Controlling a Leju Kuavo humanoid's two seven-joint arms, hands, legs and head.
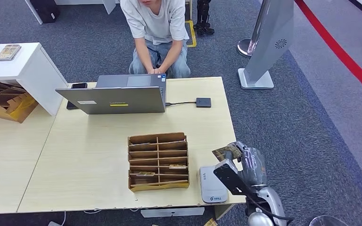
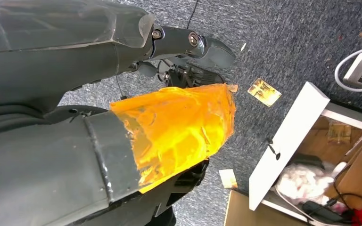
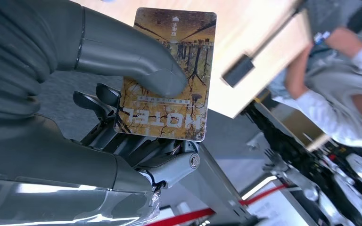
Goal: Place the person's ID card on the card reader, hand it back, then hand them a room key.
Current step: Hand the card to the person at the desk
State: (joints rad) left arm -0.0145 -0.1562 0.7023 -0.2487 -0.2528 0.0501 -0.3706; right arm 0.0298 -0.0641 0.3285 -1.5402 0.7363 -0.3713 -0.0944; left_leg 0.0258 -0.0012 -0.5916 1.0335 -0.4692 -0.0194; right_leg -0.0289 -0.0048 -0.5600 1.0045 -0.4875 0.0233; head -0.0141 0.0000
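Right hand (image 1: 246,162) pinches hotel card (image 3: 169,70) under thumb, near the card reader (image 1: 213,184). Risk: shallow pinch, card may slip. Left hand's (image 2: 184,56) grasp: open, empty.

The grey, ribbed right hand (image 3: 122,117) has its thick thumb pressed onto a brown-and-gold plastic card printed HOTEL (image 3: 167,75), dark fingers behind it, with the pale wooden table edge (image 3: 259,61) and a seated person (image 3: 339,94) beyond.

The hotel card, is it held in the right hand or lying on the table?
Held: the right hand pinches the hotel card under its thumb.
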